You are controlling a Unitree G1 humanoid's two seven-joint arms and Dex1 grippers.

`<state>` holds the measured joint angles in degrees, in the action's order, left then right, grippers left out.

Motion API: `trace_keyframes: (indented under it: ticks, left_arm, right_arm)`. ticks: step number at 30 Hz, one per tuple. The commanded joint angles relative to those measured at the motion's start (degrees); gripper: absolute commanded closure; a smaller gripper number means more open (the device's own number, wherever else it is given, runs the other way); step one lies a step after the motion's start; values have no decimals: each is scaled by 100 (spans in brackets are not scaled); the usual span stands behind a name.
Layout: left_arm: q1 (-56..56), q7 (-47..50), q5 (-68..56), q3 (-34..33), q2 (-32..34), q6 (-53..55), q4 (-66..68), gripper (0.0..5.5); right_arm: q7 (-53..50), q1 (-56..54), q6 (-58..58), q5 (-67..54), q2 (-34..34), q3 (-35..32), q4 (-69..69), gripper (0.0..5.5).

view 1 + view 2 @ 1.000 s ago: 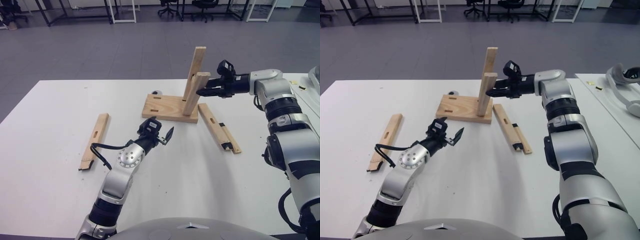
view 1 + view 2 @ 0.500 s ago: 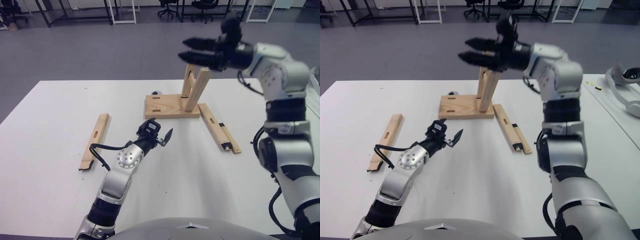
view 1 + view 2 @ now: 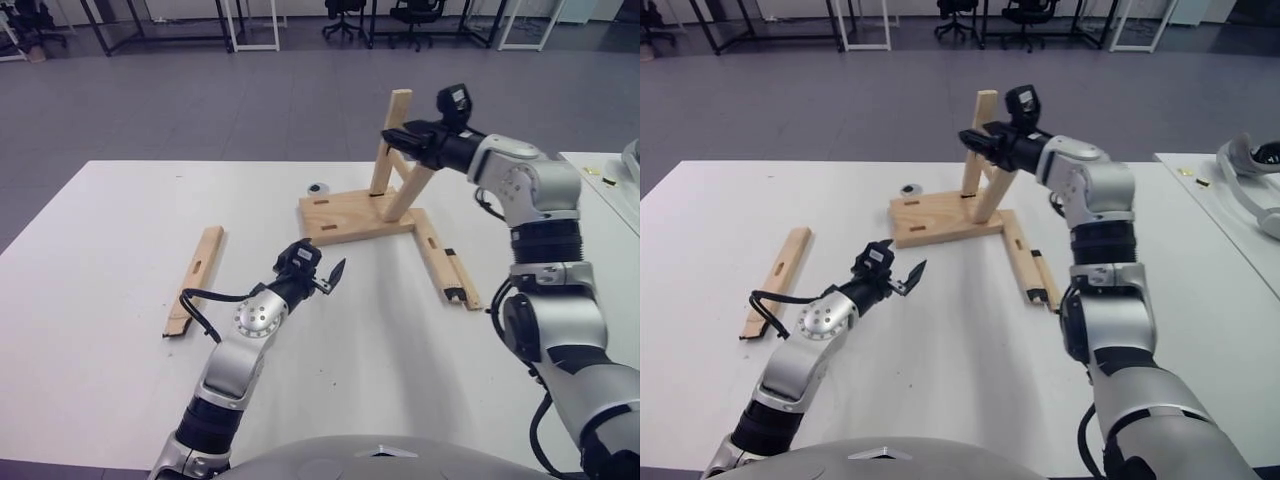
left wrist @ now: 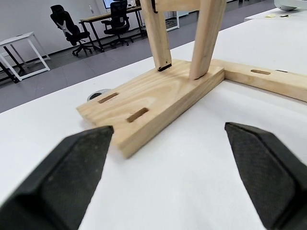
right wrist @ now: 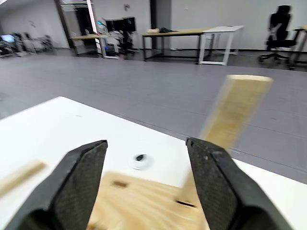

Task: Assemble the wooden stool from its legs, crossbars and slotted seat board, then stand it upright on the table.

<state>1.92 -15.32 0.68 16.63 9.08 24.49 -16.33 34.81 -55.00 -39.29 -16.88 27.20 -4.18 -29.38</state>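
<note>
The seat board [image 3: 355,215] lies flat toward the far side of the counter [image 3: 90,240], with two legs [image 3: 408,185] standing in its slots. The right tool [image 3: 390,138] hangs beside their tops, fingers spread, gripping nothing. The left tool [image 3: 320,268] hovers near the board, wide open and empty.

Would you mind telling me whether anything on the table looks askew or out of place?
Yes. The two wooden legs standing in the flat wooden seat board lean sideways instead of square; the nearer leg slants more, toward the open right tool.
</note>
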Motion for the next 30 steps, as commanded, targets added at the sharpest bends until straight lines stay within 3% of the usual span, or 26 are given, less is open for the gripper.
trace_keyframes:
  ticks: [1, 5, 10, 20, 30]
  left_arm:
    - [-27, -12, 20, -3, 4, -25, -21, 120]
    - [-21, -49, 10, -5, 29, -32, -7, 120]
    - [3, -124, -3, -13, 75, -18, -5, 120]
    - [-31, -139, 37, 30, 66, -27, -7, 120]
    - [-137, -10, 78, 137, -30, -63, -9, 120]
  right_arm:
    - [88, -760, 732, 451, 456, 10, -1341, 244]
    - [569, -1171, 980, 382, 183, 46, -1520, 244]
    - [1255, -472, 533, 180, -39, 325, -573, 244]
    - [1208, 1518, -487, 452, -442, 1310, 454, 244]
    - [1370, 1484, -1013, 483, -508, 1565, 345, 244]
